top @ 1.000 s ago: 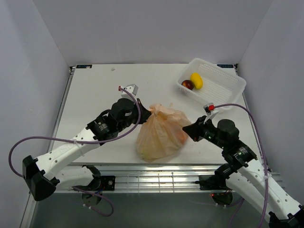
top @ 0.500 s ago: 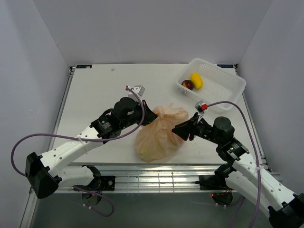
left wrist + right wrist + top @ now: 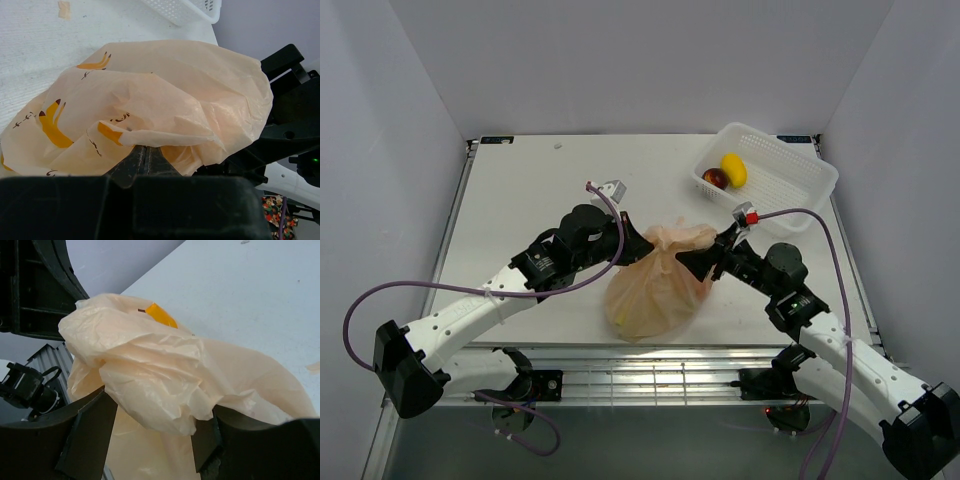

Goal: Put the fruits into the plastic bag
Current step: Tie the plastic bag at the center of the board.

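The peach-orange plastic bag [image 3: 655,290], printed with bananas, sits bunched in the table's near middle. My left gripper [image 3: 642,247] is shut on its upper left edge; in the left wrist view the film [image 3: 165,95] drapes over the closed jaws [image 3: 143,152]. At the bag's upper right, my right gripper [image 3: 692,262] is open. Its fingers [image 3: 87,435] stand on either side of a crumpled fold of the bag [image 3: 150,370]. Two fruits, one dark-red [image 3: 716,178] and one yellow [image 3: 734,169], lie in the basket. Whatever is inside the bag is hidden.
A white lattice basket [image 3: 790,170] stands at the back right corner of the table. The right arm's black body [image 3: 295,110] is close behind the bag in the left wrist view. The table's near edge runs just below the bag.
My right gripper has opened and moved left onto the bag's top fold. The left gripper shifted slightly right, still gripping, and the bag has kept about the same width and height.
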